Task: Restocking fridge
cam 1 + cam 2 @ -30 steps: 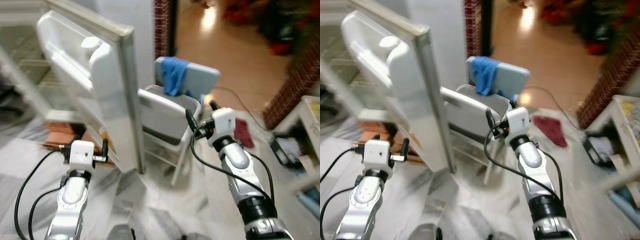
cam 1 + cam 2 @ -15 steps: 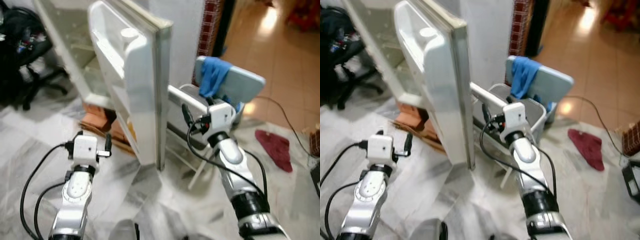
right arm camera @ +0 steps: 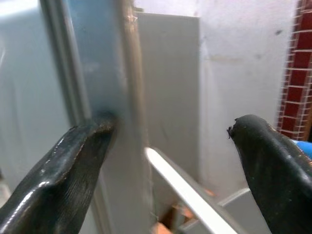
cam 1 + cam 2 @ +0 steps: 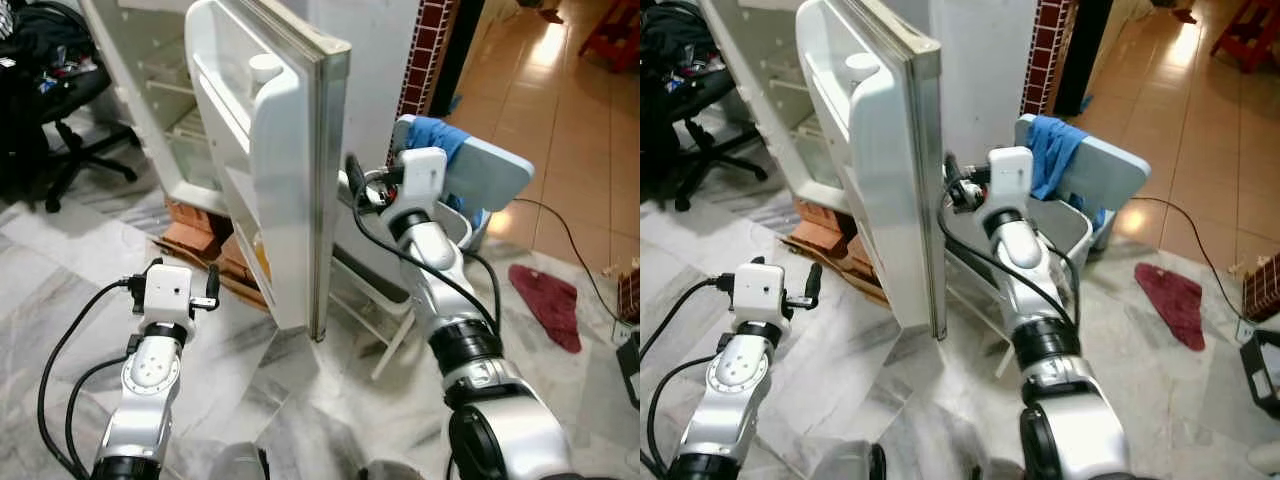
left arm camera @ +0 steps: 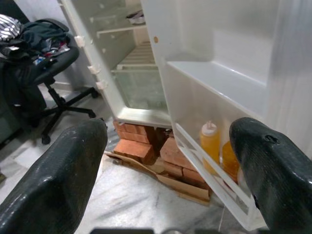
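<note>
The right gripper (image 3: 165,161) is raised against the outer edge of the open fridge door (image 4: 290,180). Its fingers are spread wide, and one fingertip (image 3: 95,134) rests against the door's metal edge while the other stands free on the wall side. Nothing is held between them. Just behind this gripper stands a folding chair (image 4: 480,175) with a blue cloth (image 4: 430,135) draped over its back, and beyond that a brick pillar (image 4: 425,50). A dark red rag (image 4: 548,300) lies on the floor well off to the gripper's right.

The left gripper (image 5: 168,161) hangs low, in front of the inner side of the door, with its fingers (image 5: 63,170) wide apart and empty, touching nothing. Straight ahead of it is the door's lowest shelf, where two yellow bottles (image 5: 210,141) stand side by side behind the rail. Further ahead is the fridge (image 5: 126,73) itself, its wire shelves and a clear drawer in sight, standing on red bricks (image 5: 136,146) with flattened cardboard (image 5: 180,183) under them. To this gripper's left, well apart, is a black office chair (image 4: 60,90) piled with clothes. A white round knob (image 4: 265,67) sits in the top compartment of the door, high above the left gripper. The floor (image 4: 60,270) is grey-veined marble.
</note>
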Motion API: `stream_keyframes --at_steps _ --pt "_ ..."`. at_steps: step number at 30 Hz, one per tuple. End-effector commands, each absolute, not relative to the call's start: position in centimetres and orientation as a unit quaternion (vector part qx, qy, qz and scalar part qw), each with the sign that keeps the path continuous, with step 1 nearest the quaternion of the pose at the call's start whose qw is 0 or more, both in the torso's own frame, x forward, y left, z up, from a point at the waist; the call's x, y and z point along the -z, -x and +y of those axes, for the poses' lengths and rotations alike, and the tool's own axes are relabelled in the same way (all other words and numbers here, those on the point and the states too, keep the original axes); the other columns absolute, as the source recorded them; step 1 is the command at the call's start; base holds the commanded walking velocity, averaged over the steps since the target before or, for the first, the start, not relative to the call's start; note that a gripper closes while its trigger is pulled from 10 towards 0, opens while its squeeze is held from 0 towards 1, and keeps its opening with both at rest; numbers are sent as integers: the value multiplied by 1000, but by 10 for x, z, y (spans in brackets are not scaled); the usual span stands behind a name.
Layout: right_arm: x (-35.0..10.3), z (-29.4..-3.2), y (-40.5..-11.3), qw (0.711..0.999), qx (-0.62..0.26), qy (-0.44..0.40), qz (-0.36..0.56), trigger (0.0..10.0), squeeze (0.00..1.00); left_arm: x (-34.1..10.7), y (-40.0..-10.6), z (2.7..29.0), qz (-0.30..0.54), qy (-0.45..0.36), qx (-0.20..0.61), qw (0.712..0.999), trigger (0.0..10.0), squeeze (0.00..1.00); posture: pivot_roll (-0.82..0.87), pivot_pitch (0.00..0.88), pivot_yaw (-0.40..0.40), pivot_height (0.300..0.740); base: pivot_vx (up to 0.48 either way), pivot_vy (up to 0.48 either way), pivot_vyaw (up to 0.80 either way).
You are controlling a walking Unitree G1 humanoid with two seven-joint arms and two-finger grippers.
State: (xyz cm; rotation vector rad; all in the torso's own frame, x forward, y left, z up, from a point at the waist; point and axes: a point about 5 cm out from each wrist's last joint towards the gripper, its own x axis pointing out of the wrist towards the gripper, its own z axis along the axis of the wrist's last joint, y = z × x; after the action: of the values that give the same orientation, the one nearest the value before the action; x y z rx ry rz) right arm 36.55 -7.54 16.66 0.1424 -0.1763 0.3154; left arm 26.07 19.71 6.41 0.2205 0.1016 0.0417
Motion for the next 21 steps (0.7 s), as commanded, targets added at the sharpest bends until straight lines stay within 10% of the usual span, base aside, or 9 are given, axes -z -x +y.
stream_keyframes --at_steps 1,3,9,11,14,21 --pt "-182 -56 -371 976 -175 -96 -91 10000 0 -65 -264 196 48 -113 -16 992 10000 0 40 1 -26 740 0 0 0" --pt "-192 -41 -372 968 -201 -118 -98 10000 0 -65 -266 195 46 -113 -14 992 10000 0 44 0 -30 740 0 0 0" --pt "-230 18 -332 828 -465 -294 -111 10000 0 -67 -269 193 37 -112 -9 993 10000 0 59 0 -49 740 0 0 0" --pt "-229 18 -294 732 -601 -309 -90 10000 0 -67 -269 194 34 -108 -10 993 10000 0 54 0 -52 740 0 0 0" --pt "-211 5 -287 728 -616 -295 -60 10000 0 -67 -270 194 34 -105 -9 994 10000 0 45 0 -49 740 0 0 0" --pt "-169 -43 -309 829 -506 -239 -13 10000 0 -66 -273 193 32 -101 0 994 10000 0 28 0 -33 740 0 0 0"
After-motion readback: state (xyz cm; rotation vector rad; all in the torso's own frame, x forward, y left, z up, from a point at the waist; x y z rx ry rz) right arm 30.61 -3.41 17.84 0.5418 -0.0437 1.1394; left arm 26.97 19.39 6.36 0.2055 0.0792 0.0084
